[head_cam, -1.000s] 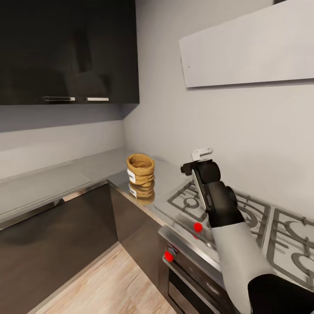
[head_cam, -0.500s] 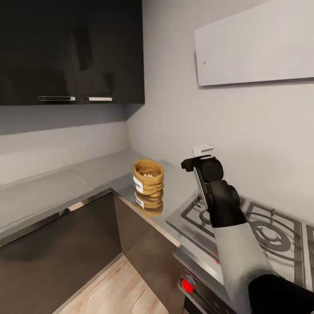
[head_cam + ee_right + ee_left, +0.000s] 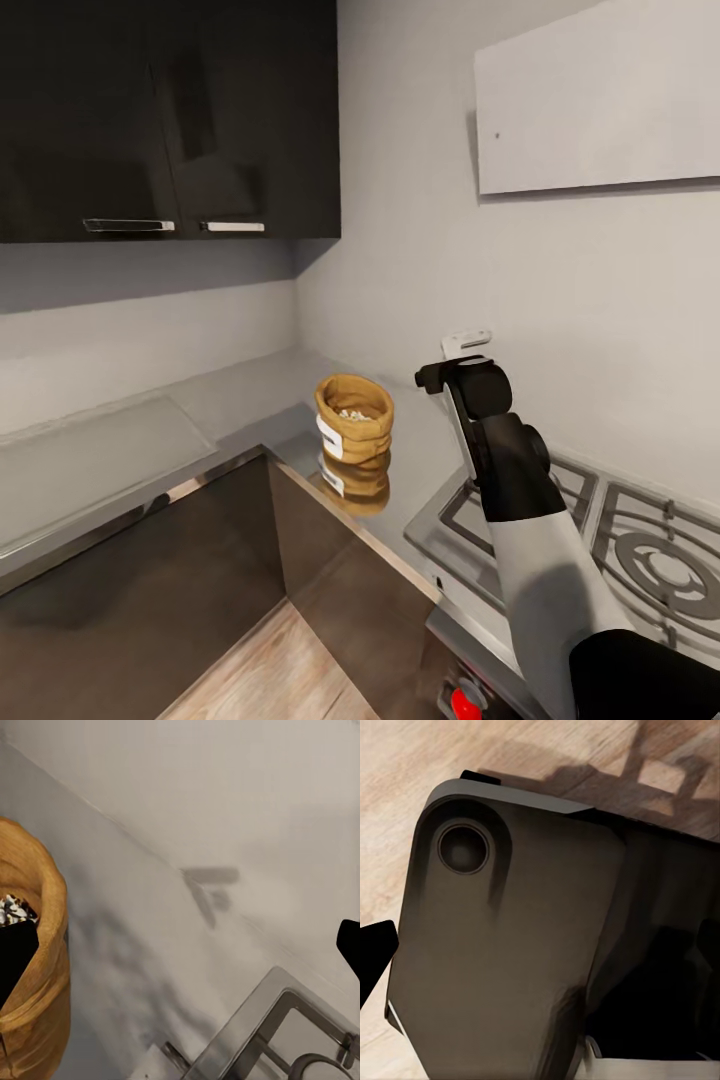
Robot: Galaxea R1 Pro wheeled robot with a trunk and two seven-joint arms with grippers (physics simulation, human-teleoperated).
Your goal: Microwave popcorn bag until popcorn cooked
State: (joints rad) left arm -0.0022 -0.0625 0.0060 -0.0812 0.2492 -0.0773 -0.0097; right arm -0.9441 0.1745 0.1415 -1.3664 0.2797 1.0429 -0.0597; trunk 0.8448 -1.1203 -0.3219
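Gas hob (image 3: pixel 640 540) (steel grates) under white hood (image 3: pixel 600 105).

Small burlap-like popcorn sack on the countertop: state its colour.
Tan-brown small burlap-like popcorn sack with a white label band; head view shows it best.

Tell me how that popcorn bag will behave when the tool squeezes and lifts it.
The popcorn bag looks like soft burlap with creased sides and a rolled rim, so it will probably crumple rather than resist a squeeze. It stands upright with an open top showing the popcorn, so tilting could spill kernels. The glossy countertop may let it slide if nudged.
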